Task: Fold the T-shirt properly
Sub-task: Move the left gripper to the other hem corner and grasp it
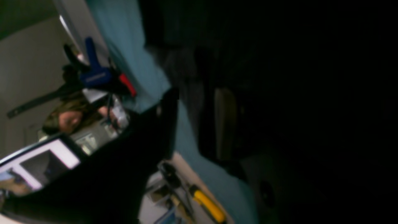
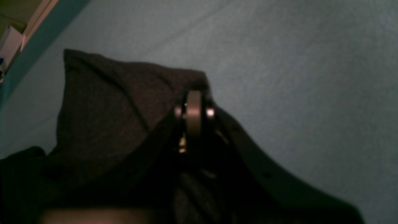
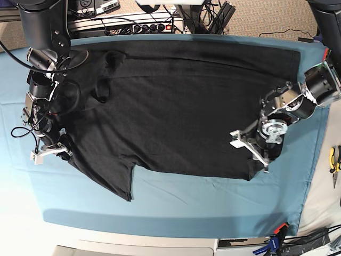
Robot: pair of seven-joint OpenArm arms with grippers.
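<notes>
The black T-shirt [image 3: 176, 106] lies spread wide on the teal table cloth [image 3: 186, 208], plain side up, with one sleeve pointing toward the front edge. At the shirt's left side my right gripper [image 3: 50, 153] is shut on the T-shirt. The right wrist view shows its closed tips [image 2: 194, 109] with dark fabric [image 2: 102, 109] bunched around them. My left gripper [image 3: 249, 149] sits at the shirt's lower right hem corner, with its white fingers spread apart. The left wrist view is mostly black cloth [image 1: 311, 93], and one pale finger [image 1: 225, 124] shows dimly.
Yellow-handled pliers [image 3: 334, 160] lie on the table's right edge beyond the cloth. A blue clamp [image 3: 274, 242] grips the front right corner. Cables and a power strip [image 3: 144, 24] run along the back. A person and a screen show in the left wrist view.
</notes>
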